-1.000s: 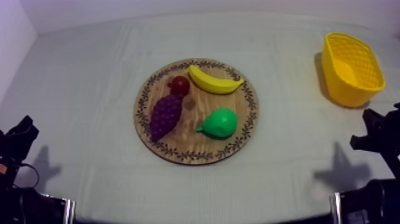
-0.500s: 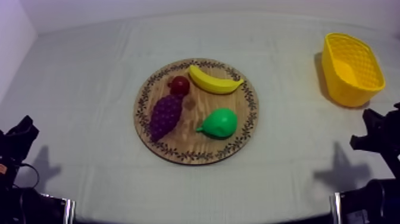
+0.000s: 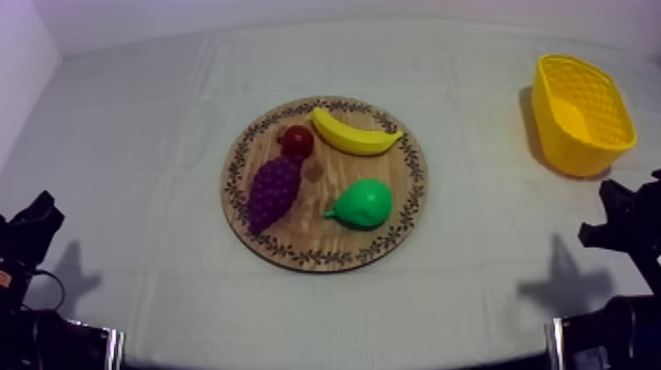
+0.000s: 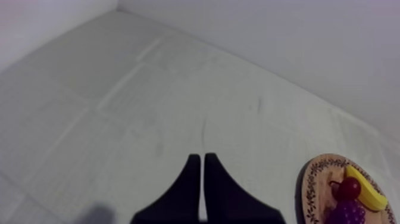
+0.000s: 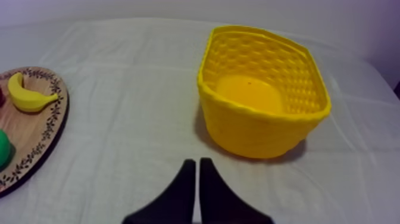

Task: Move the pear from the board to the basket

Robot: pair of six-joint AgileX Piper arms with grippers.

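From above, you see the pear (image 3: 362, 204) lying on the wooden board (image 3: 317, 239), untouched. The yellow basket (image 3: 566, 148) stands well apart, toward the tabletop's (image 3: 472, 295) right side.

Left wrist: left jaws together over bare tabletop.

Right wrist: right jaws together, facing the yellow basket.

Nothing's begun, I judge. Next, open the right jaws and reach for the pear.

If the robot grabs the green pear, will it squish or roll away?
Probably no squishing: the pear looks like smooth toy fruit, so likely stiff and light. It lies on its round side, so a nudge could roll it on the flat wooden board. Its smooth skin may be slippery to grip.
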